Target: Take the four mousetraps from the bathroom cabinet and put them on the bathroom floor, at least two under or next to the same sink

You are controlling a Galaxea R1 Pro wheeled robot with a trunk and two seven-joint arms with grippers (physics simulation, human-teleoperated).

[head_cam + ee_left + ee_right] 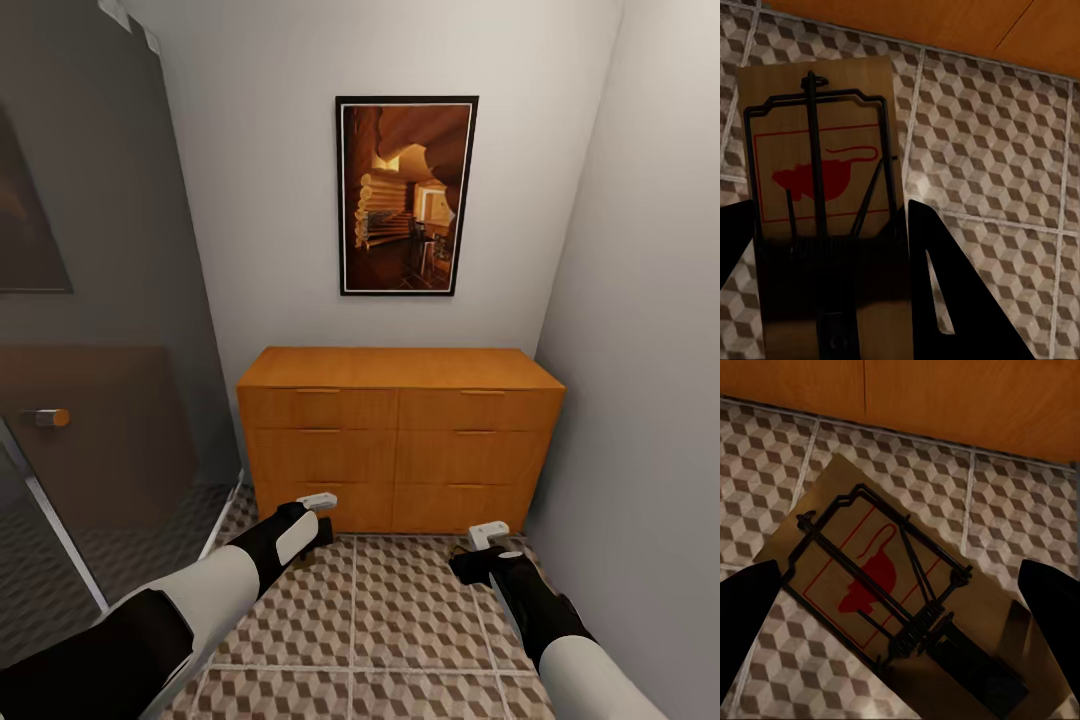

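Observation:
The orange-brown cabinet [400, 440] stands against the back wall with its drawers closed. My left gripper [318, 508] hangs low in front of its bottom left drawer, shut on a mousetrap [318, 497]. In the left wrist view that mousetrap [817, 172] lies flat between the fingers [937, 285], above the bathroom floor [997, 150]. My right gripper [492, 540] hovers near the cabinet's bottom right corner, shut on a second mousetrap [490, 531]. This mousetrap [870, 577] sits diagonally between the wide-set fingers [746, 622]. The bathroom sink is out of view.
A grey glass panel [100, 350] with a round handle [48, 418] closes off the left side. A plain wall [650, 400] stands close on the right. A framed picture [406, 195] hangs above the cabinet. Cube-patterned floor [400, 620] stretches between my arms.

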